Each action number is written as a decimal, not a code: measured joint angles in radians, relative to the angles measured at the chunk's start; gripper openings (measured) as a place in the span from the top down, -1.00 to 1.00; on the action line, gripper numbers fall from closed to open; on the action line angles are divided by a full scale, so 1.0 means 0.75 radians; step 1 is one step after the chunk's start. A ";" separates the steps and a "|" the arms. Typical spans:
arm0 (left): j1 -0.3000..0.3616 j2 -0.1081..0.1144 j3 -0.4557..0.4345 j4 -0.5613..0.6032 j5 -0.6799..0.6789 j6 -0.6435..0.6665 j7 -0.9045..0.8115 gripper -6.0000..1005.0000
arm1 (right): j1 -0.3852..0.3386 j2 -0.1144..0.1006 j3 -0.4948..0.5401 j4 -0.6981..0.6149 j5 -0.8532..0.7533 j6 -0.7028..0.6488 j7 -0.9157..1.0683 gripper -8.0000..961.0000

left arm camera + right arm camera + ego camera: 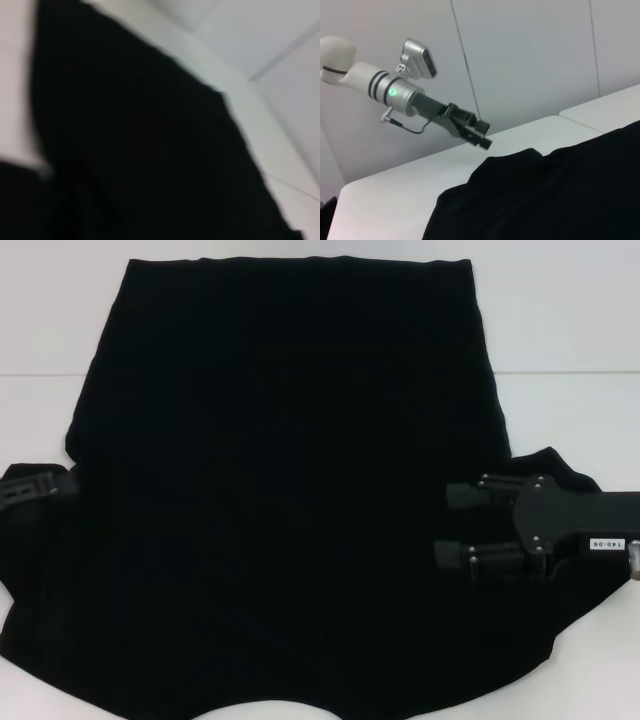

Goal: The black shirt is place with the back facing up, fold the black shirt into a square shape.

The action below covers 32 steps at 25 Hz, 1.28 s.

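Observation:
The black shirt (290,490) lies spread flat over most of the white table (570,340), hem at the far side and sleeves out to both sides near me. My right gripper (447,527) is open and empty, its fingers pointing inward well above the shirt's right side. My left gripper (50,485) is at the left sleeve's edge. In the right wrist view it (484,134) hangs open and empty above the table, beyond the shirt (545,195). The left wrist view shows black fabric (150,165) close up, with white table and wall beyond it.
Bare white table shows beyond the hem and at both far corners (50,330). A seam between table sections crosses on the right (570,375). A pale wall (530,60) stands behind the left arm (375,82).

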 joint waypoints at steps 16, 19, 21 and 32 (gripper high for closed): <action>-0.069 0.045 0.001 0.048 0.449 -0.133 -0.365 -0.85 | 0.033 -0.002 0.014 -0.001 0.003 0.045 0.011 -0.90; -0.084 0.054 0.004 0.009 0.491 -0.172 -0.385 -0.85 | 0.034 -0.002 0.021 -0.004 0.004 0.046 0.011 -0.90; -0.091 0.059 0.004 -0.018 0.516 -0.197 -0.393 -0.85 | 0.035 -0.003 0.028 -0.005 0.004 0.049 0.011 -0.90; -0.130 0.069 0.017 -0.116 0.544 -0.281 -0.399 -0.85 | 0.042 -0.006 0.046 -0.003 0.004 0.061 0.011 -0.90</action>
